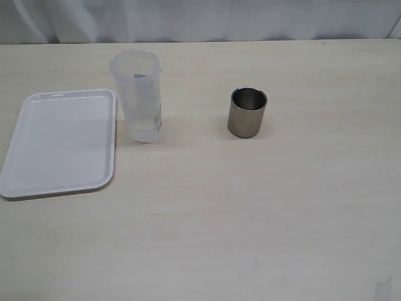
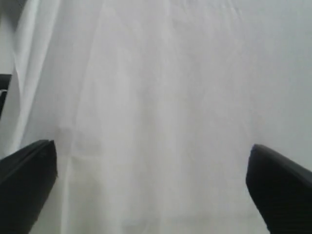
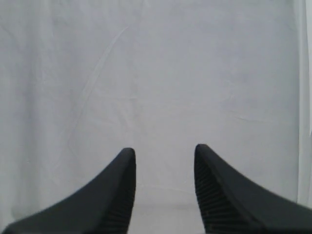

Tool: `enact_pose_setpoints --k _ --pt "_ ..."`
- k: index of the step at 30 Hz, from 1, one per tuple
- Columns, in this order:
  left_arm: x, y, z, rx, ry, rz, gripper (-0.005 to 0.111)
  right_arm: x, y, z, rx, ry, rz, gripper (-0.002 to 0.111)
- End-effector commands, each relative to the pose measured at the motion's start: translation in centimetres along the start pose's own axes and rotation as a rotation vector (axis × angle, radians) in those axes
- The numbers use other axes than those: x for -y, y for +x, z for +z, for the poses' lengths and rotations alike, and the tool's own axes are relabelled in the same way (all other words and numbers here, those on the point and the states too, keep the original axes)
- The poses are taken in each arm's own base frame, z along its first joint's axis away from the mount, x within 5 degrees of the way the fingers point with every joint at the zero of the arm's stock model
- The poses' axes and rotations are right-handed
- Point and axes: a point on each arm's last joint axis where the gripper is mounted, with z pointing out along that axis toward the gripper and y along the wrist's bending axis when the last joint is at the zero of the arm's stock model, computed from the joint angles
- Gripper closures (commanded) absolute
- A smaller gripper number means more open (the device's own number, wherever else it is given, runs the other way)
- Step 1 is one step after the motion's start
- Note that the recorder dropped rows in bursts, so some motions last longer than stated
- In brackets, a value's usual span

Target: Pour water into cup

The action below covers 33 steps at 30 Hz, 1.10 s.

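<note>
Right then, at this moment your cup (image 1: 247, 113) stood upright on the pale wood-grain tabletop (image 1: 250, 219), a little right of the middle in the exterior view, with its dark inside showing at the mouth. Well apart from it, to the left, stood the taller translucent beaker (image 1: 138, 94), also upright. The clear water (image 1: 145, 128) filled the beaker most of the way up. Just beside the beaker, further left again, a white tray (image 1: 59, 143) lay flat on the tabletop. Its near right edge came close to the beaker's base, but you could not tell whether the two touched. A white cloth backdrop (image 1: 200, 19) hung along the tabletop's far edge.

Your left jaws were spread wide. In the left wrist view their two dark tips sat at opposite edges of the picture, and only pale creased cloth (image 2: 156, 97) showed between them.

Your right jaws were apart too, though by a narrower gap. In the right wrist view the two dark tips had ribbed inner faces that looked at each other, and only white cloth (image 3: 161, 87) showed between and beyond them. Both wrist views looked at cloth, so the cup, the beaker and the tray appeared to you in the exterior view only.
</note>
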Motion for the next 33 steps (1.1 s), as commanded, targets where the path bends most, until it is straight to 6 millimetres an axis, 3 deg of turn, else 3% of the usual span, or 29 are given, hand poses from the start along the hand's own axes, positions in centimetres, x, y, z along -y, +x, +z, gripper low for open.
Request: enact_pose_setpoints --k 1,3,6,18,23,29,33 --pt "0.8 1.5 1.3 -0.081 0.124 0.022 0.002 0.0 0.0 -0.1 0.011 0.004 0.008 0.060" --pt "1.2 2.5 1.9 -0.132 0.178 -0.007 0.002 0.0 0.0 -0.1 0.011 0.004 0.008 0.060" --pt "1.6 5.6 3.3 -0.286 0.277 -0.054 0.002 0.0 0.0 -0.1 0.011 0.004 0.008 0.060" --pt "2.2 14.3 8.7 -0.573 0.557 -0.137 0.002 0.0 0.0 -0.1 0.011 0.004 0.008 0.060" --pt "2.6 16.9 10.4 -0.609 0.634 -0.147 0.002 0.0 0.0 -0.1 0.011 0.004 0.008 0.060" --pt "4.6 19.5 12.5 -0.600 0.729 -0.131 0.002 0.0 0.0 -0.1 0.011 0.004 0.008 0.060" --pt "4.8 21.5 13.9 -0.630 0.671 -0.134 0.002 0.0 0.0 -0.1 0.011 0.004 0.008 0.060"
